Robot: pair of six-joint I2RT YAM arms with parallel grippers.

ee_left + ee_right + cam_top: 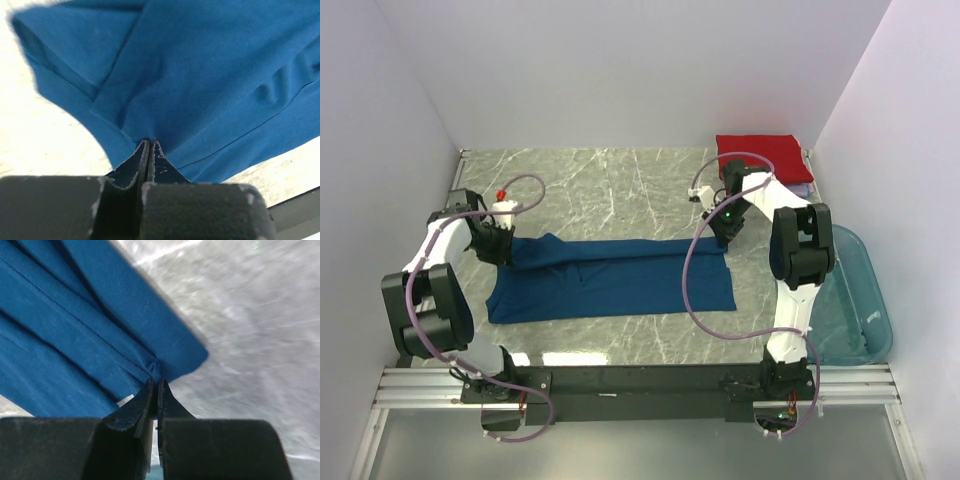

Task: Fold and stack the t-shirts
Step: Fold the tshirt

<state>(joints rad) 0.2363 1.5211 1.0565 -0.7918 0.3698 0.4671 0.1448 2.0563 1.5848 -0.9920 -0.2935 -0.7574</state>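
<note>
A dark blue t-shirt (615, 278) lies stretched across the marble table, folded lengthwise into a long band. My left gripper (502, 245) is shut on its left end, pinching cloth (165, 90) at the fingertips. At the right end, my right gripper (725, 232) is shut on a corner of the same shirt (90, 325). A folded red t-shirt (760, 157) sits at the back right corner on top of a pale lavender one (801, 187), of which only an edge shows.
A translucent teal tub (855, 300) stands at the table's right edge beside the right arm. White walls close in the back and both sides. A dark rail (640, 385) runs along the near edge.
</note>
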